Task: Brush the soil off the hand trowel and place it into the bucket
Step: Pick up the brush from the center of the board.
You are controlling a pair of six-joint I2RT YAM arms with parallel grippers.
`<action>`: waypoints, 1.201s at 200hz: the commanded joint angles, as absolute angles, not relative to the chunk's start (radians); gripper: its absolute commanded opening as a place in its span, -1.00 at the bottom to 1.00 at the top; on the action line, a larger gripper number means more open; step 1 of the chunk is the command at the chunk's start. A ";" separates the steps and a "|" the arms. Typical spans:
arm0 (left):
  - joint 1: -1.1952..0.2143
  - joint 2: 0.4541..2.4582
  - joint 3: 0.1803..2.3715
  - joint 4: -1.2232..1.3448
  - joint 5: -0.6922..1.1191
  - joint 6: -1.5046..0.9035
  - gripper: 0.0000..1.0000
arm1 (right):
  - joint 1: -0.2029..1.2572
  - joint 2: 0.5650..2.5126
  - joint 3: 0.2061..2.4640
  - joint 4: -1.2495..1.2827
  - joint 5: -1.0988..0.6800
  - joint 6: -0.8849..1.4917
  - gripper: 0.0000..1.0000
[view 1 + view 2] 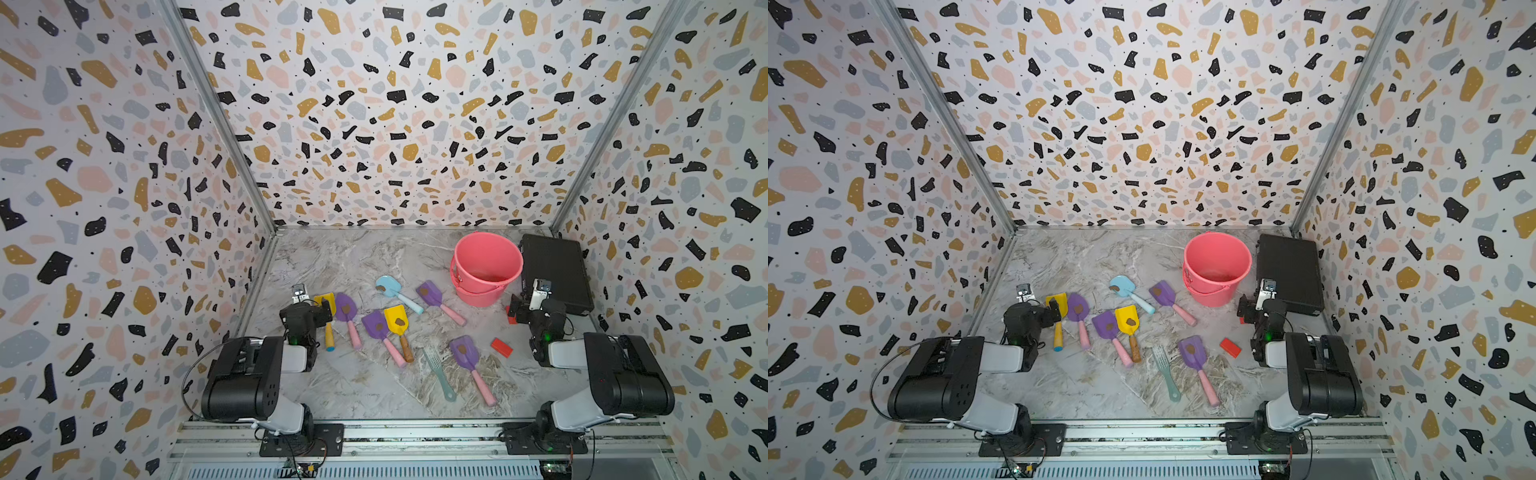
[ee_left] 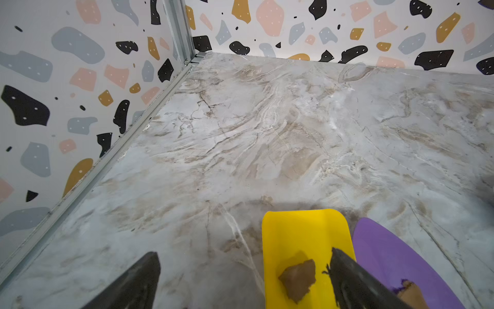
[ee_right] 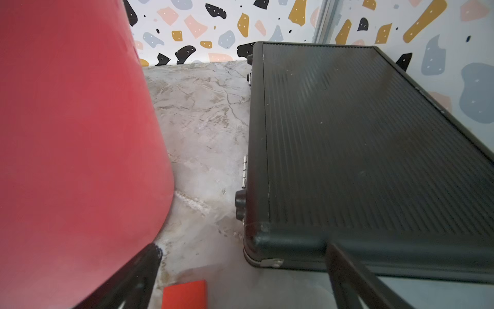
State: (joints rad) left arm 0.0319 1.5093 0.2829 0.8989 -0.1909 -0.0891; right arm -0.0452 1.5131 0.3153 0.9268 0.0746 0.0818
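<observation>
**Nothing started yet: the soiled trowels lie untouched and both grippers are spread and empty.**

The yellow trowel (image 2: 302,235) lies flat with a soil (image 2: 298,278) blob on its blade, the farthest trowel from the bucket (image 1: 486,262) on its left-arm side. A purple trowel (image 2: 387,254) lies just beside it. The left gripper (image 2: 243,254) hangs over that blade with its fingers wide, holding nothing. The right gripper (image 3: 243,247), likewise spread, sits low beside the bucket's wall, with the black case (image 3: 361,139) close on the other side (tight quarters there). By my reading no step has begun. Next, one arm needs the pale green brush (image 1: 436,372), well in front of the bucket, and the other needs a trowel handle. The bare marble tabletop (image 1: 332,257) left of the bucket leaves room for brushing.
</observation>
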 commanded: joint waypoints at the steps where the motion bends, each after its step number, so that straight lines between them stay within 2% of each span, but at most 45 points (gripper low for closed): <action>1: 0.035 1.507 0.301 0.929 -0.179 -0.075 0.98 | -0.040 1.513 0.337 0.910 0.072 0.075 0.99; 57: 0.035 1.504 0.301 0.930 -0.179 -0.075 0.98 | -0.040 1.500 0.329 0.917 0.090 0.084 0.99; 107: 0.035 1.505 0.301 0.930 -0.179 -0.075 0.98 | -0.042 1.315 0.293 0.805 0.220 0.133 0.99; 158: 0.036 1.506 0.299 0.931 -0.179 -0.075 0.98 | -0.041 1.272 0.331 0.710 0.160 0.118 0.99; 181: 0.035 1.505 0.299 0.930 -0.179 -0.076 0.98 | -0.041 1.120 0.434 0.370 0.223 0.269 0.99; 207: 0.035 1.505 0.300 0.931 -0.177 -0.074 0.98 | -0.041 0.866 0.533 0.005 0.200 0.495 0.99; 240: 0.037 1.508 0.301 0.931 -0.179 -0.075 0.98 | -0.040 0.649 0.706 -0.499 -0.024 0.634 0.99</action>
State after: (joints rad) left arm 0.0319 1.5093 0.2832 0.8993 -0.1875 -0.0887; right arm -0.0444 0.7567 0.5983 -0.0029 0.1242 0.4625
